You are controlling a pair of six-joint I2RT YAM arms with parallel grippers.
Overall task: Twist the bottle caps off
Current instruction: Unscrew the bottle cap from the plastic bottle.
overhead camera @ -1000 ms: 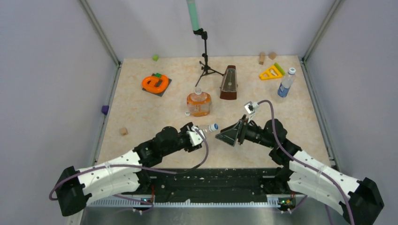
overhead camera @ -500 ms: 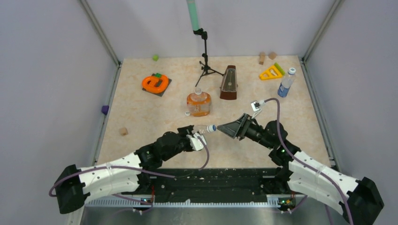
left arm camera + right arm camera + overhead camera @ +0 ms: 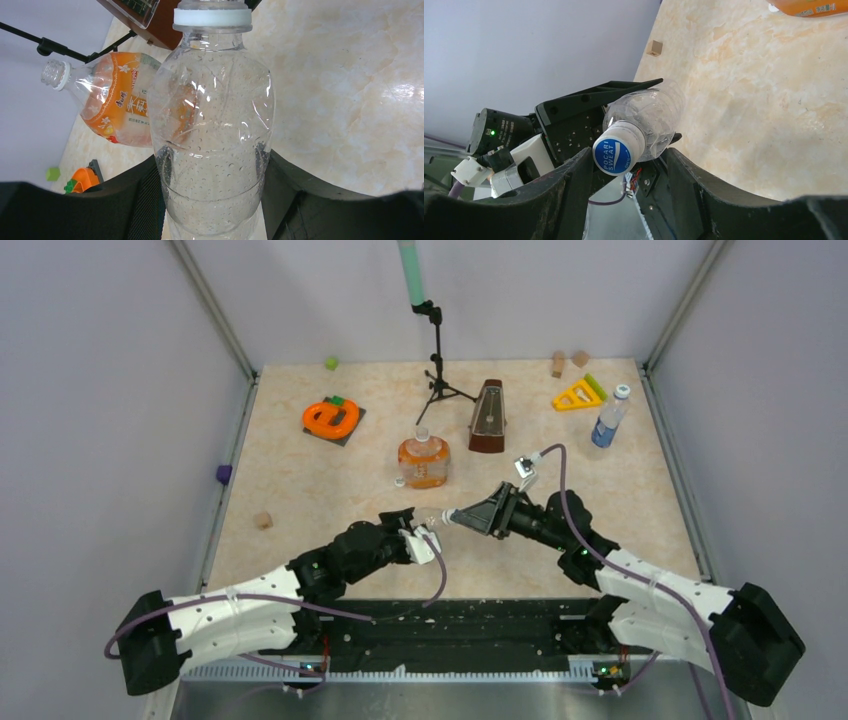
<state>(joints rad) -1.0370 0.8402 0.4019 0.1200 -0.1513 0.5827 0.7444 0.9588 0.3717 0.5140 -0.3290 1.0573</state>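
Pale grey-lilac walls [image 3: 100, 390] enclose a beige marbled tabletop [image 3: 300, 480], with metal posts [image 3: 214, 312] running up the back corners.

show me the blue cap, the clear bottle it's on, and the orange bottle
blue cap [image 3: 618, 154], right wrist view, on its printed top face
clear bottle [image 3: 212, 130], left wrist view, middle of its body
orange bottle [image 3: 423, 462], top external view, on its orange body

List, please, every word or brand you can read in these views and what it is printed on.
"POCARI SWEAT": on the blue cap of the clear bottle.
Chinese characters on the orange bottle label: too blurred to read reliably.
Blue-label bottle: print too small to read.
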